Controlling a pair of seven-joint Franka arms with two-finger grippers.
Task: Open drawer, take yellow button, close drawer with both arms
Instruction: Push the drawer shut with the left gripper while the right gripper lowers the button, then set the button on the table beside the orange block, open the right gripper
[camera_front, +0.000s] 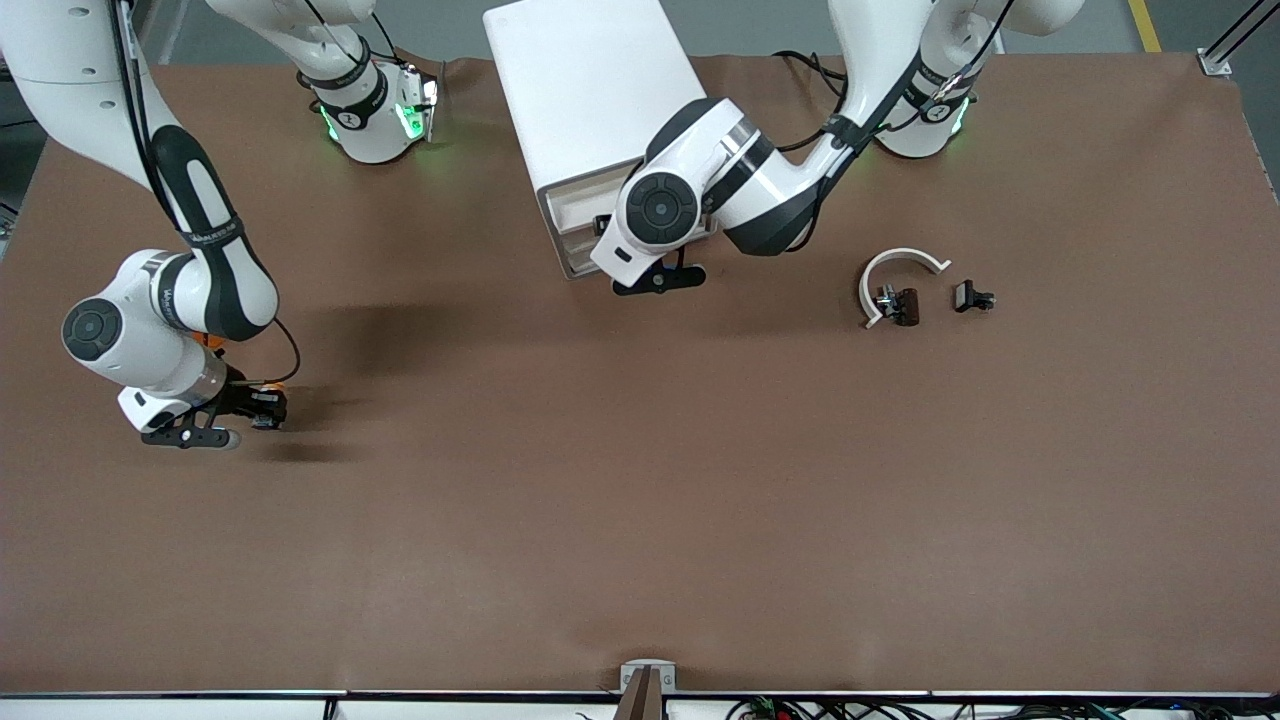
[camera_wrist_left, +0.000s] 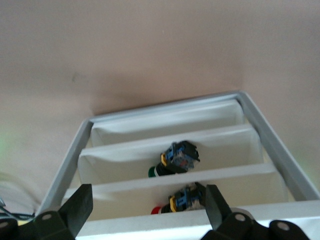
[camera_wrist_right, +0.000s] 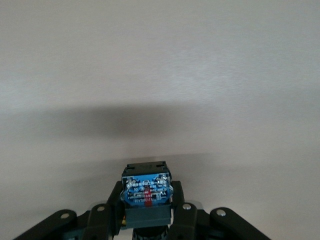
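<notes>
My right gripper (camera_front: 262, 407) is low over the brown mat at the right arm's end of the table. It is shut on the button (camera_wrist_right: 146, 190), whose blue-and-black body shows between the fingers; its cap is hidden. The white drawer cabinet (camera_front: 585, 90) stands at the table's middle near the bases, with its drawer (camera_front: 572, 228) pulled open. My left gripper (camera_front: 657, 280) is at the drawer's front edge, open and empty (camera_wrist_left: 147, 212). The left wrist view shows the drawer's grey rim (camera_wrist_left: 75, 155) and white compartments.
Two other push-buttons lie in the drawer, one green-capped (camera_wrist_left: 175, 160) and one red-capped (camera_wrist_left: 182, 200). A white curved piece (camera_front: 903, 262) and two small black clip pieces (camera_front: 900, 305) (camera_front: 972, 297) lie toward the left arm's end.
</notes>
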